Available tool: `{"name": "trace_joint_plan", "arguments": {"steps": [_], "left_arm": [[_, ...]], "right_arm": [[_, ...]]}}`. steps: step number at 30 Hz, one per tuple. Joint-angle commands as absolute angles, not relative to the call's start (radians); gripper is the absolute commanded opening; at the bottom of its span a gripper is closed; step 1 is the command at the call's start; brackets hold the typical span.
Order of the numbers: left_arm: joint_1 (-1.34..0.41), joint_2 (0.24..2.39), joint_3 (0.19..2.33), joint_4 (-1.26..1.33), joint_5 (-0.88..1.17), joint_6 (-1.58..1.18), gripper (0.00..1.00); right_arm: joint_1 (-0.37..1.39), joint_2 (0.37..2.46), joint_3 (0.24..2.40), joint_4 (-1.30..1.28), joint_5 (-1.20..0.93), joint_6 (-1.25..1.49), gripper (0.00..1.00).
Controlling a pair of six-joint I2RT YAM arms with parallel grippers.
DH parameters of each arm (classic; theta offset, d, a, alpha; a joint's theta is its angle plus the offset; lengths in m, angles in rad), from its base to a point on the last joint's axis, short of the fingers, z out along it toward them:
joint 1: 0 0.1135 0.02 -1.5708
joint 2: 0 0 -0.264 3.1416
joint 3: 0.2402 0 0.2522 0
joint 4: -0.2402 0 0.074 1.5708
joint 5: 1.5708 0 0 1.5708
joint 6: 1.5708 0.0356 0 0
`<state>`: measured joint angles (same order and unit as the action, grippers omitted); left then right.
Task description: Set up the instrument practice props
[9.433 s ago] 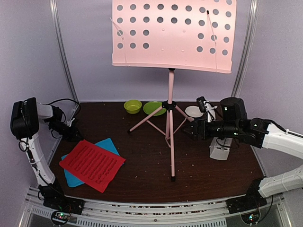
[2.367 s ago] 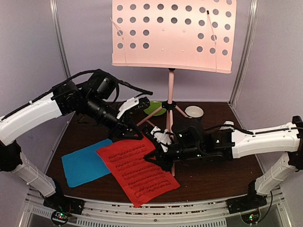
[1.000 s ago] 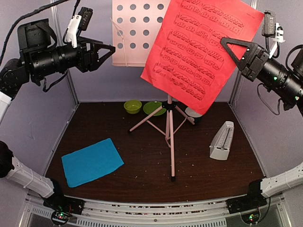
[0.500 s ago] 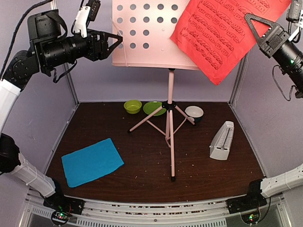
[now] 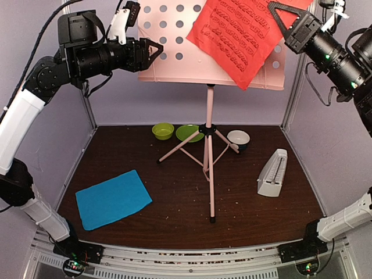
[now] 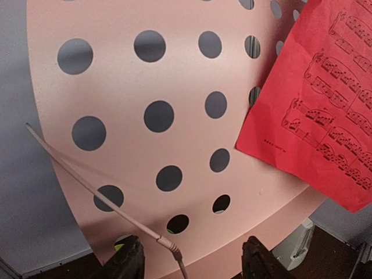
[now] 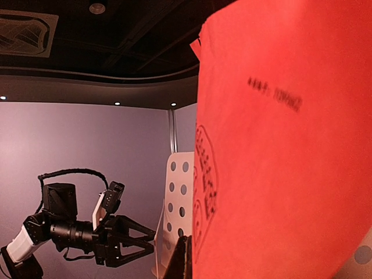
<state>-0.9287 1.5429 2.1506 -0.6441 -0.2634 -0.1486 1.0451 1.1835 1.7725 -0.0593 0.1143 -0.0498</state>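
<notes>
The pale pink perforated music stand (image 5: 174,64) rises on tripod legs at mid-table. High on the right, my right gripper (image 5: 274,8) is shut on the red sheet-music page (image 5: 241,35), which hangs tilted across the desk's right half. In the right wrist view the red page (image 7: 279,145) fills the right half of the frame beside one dark finger (image 7: 181,261). My left gripper (image 5: 154,49) is open at the desk's left edge. Its fingers (image 6: 129,263) straddle the lower end of the stand's wire page holder (image 6: 87,180). The cyan page (image 5: 112,199) lies flat at front left. The white metronome (image 5: 272,173) stands on the right.
Two lime-green dishes (image 5: 163,131) (image 5: 189,132) and a small white bowl (image 5: 238,138) sit at the back behind the tripod legs (image 5: 210,174). Purple walls and metal frame posts enclose the dark brown table (image 5: 174,221).
My right gripper has carried the red page up, over the stand's desk. My left gripper has moved right, up to the desk's left edge.
</notes>
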Motion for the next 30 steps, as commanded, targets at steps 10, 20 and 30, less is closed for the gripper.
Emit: {"name": "trace_joint_plan", "arguments": {"steps": [10,20,30], "left_arm": [[-0.930,1.556,2.184,-0.543,-0.300,-0.161,0.45],[-0.930,1.563,2.182,-0.528,-0.338,-0.159,0.37],[-0.930,1.515,2.094,-0.503,-0.453,-0.230,0.41]], "right_arm": [[1.020,1.369,1.999,-0.078,0.085,-0.072,0.00],[1.019,1.463,2.100,-0.116,0.144,-0.095,0.00],[1.017,1.476,2.098,-0.112,0.155,-0.120,0.00]]}}
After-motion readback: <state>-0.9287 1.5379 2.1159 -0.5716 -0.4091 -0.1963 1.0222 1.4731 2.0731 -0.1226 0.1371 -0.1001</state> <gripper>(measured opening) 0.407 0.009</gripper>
